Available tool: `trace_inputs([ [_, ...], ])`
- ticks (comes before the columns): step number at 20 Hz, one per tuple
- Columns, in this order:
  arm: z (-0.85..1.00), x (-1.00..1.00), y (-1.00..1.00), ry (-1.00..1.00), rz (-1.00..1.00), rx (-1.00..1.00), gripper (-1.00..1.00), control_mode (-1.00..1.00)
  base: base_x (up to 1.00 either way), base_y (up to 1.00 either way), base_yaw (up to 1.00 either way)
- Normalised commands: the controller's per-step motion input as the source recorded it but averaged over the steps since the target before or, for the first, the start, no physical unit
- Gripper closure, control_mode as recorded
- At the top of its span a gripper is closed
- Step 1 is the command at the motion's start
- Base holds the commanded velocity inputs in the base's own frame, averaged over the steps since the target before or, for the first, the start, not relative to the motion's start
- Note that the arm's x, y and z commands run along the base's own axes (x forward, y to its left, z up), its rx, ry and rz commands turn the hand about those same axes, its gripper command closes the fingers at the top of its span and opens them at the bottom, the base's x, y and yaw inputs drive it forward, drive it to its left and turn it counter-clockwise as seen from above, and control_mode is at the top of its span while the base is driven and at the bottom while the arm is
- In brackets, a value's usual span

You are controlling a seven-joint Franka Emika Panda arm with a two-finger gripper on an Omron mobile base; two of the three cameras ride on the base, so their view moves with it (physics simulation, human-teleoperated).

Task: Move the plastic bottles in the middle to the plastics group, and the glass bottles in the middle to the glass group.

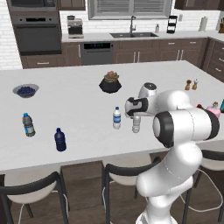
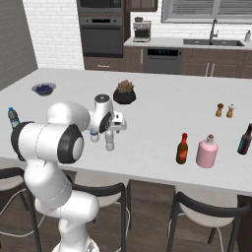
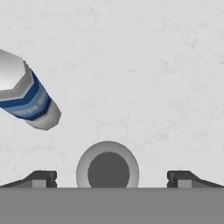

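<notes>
From the left base view we find the end effector (image 1: 136,117) hanging directly above the plain greyish bottle (image 1: 136,124), which stands upright on the white surface (image 1: 70,105) just beside the blue-label bottle (image 1: 117,117); taking that greyish bottle as our landmark, the plastics group — the navy bottle (image 1: 60,139) and the blue-capped grey bottle (image 1: 28,124) — stands well apart to its left, and the pink bottle (image 1: 214,110) peeks out past the arm on its right. From the right base view we see the end effector (image 2: 111,134) poised over the greyish bottle (image 2: 110,142), with the red-brown glass bottle (image 2: 182,148) well apart to its right, just beside the pink bottle (image 2: 206,152), and a dark bottle (image 2: 244,139) farther right again. In the hand view we look straight down on the greyish bottle's cap (image 3: 107,171), centred between the two fingertips (image 3: 41,178), which stand spread wide and touch nothing, while the blue-label bottle (image 3: 27,94) leans off to the upper left. We judge the step in hand to be the approach to the first plastic bottle — nothing is held yet. The next move calls for a straight descent that keeps the cap centred, a closing on the body below the cap, and care not to knock the neighbouring blue-label bottle.
</notes>
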Motion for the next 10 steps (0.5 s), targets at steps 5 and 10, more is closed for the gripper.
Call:
trace_inputs([
  [5,-0.07,0.05,0.00,0.00,0.00,0.00,-1.00,-1.00,0.00,0.00,0.00],
  [10,-0.08,0.03,0.00,0.00,0.00,0.00,-1.00,-1.00,0.00,0.00,0.00],
])
